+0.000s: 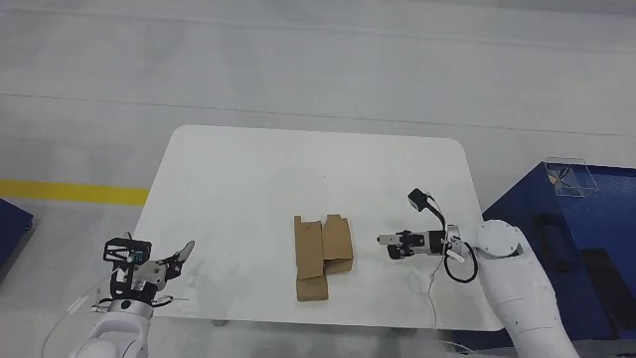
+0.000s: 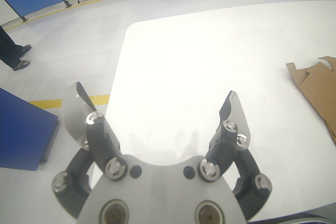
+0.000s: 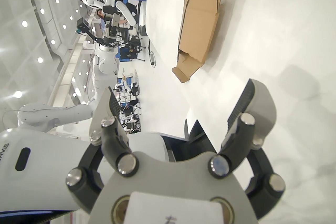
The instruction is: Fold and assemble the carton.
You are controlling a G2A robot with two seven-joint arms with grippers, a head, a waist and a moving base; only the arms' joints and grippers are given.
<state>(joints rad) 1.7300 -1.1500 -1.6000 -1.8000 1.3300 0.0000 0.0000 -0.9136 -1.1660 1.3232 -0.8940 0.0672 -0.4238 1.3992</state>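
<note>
A flattened brown cardboard carton (image 1: pixel 321 255) lies on the white table (image 1: pixel 248 179), near its front edge and a little right of centre. The carton (image 3: pixel 199 22) also shows in the right wrist view with its end flaps loose, and the carton's edge (image 2: pixel 316 83) shows in the left wrist view. My right gripper (image 1: pixel 395 245) hangs just right of the carton, open and empty, turned on its side; its fingers (image 3: pixel 111 107) stand wide apart. My left gripper (image 1: pixel 177 259) sits at the table's front left corner, well away from the carton, open with nothing between its fingertips (image 2: pixel 227 104).
A dark blue cabinet (image 1: pixel 566 249) with a clear plastic holder (image 1: pixel 568 175) stands right of the table. A blue panel (image 2: pixel 23 130) stands by the table's left side. A yellow floor line (image 1: pixel 70 192) runs to the left.
</note>
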